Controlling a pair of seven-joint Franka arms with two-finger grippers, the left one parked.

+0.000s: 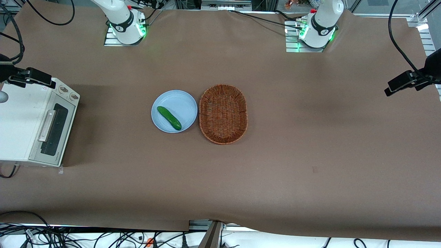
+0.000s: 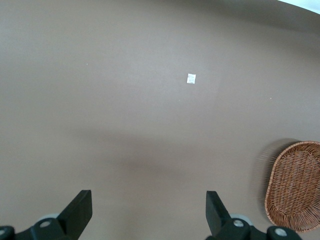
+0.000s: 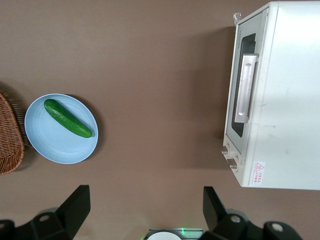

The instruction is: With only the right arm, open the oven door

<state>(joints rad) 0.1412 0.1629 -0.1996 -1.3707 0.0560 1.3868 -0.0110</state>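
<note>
The cream toaster oven [image 1: 20, 120] stands at the working arm's end of the table. Its oven door [image 1: 55, 129] is closed, with a dark glass window and a silver bar handle [image 1: 47, 125]. The door [image 3: 243, 95] and handle [image 3: 246, 87] also show in the right wrist view, seen from above. The right arm's base [image 1: 125, 24] stands at the table's back edge. Its gripper [image 1: 34, 77] hangs high above the oven's knob end, apart from the door. In the right wrist view the gripper [image 3: 145, 205] is open and empty, its fingers [image 3: 77, 205] spread wide.
A light blue plate [image 1: 165, 122] with a green cucumber [image 1: 168, 117] lies mid-table, also in the right wrist view [image 3: 55, 145]. A wicker basket [image 1: 223, 113] lies beside it toward the parked arm. Two knobs [image 1: 69, 93] sit beside the door.
</note>
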